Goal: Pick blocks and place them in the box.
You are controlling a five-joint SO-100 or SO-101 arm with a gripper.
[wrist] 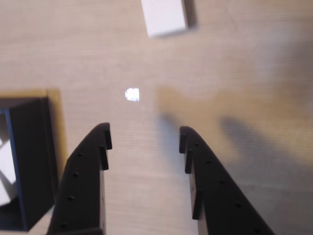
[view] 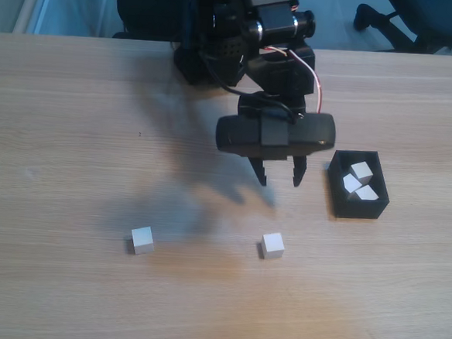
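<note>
Fixed view: the black arm (view: 243,31) reaches forward over the pale wood-grain bench (view: 74,128), its hand (view: 281,176) pointing down with both fingers spread apart and nothing between them. The hand hangs above bare bench surface, just to the left of the box (view: 340,194) as this view shows it. The box, a black open-topped container with thick walls, sits on the bench toward the right side and holds three blocks (view: 361,172) lying close together, their faces tilted at differing angles. Two further blocks rest loose on the bench nearer the camera: one block (view: 273,246) lies in front of the hand, close to its line, and another block (view: 142,240) lies well to the left of that one. The arm's shadow falls across the bench to the left of the hand. Wrist view: the two dark fingers (wrist: 85,176) enter from the lower edge, set wide, with bare bench between them. The box (wrist: 34,161) appears at the left edge, beside the left finger, with pale blocks partly visible inside. A single loose block (wrist: 165,17) lies at the top edge, ahead of the fingertips and apart from them.
</note>
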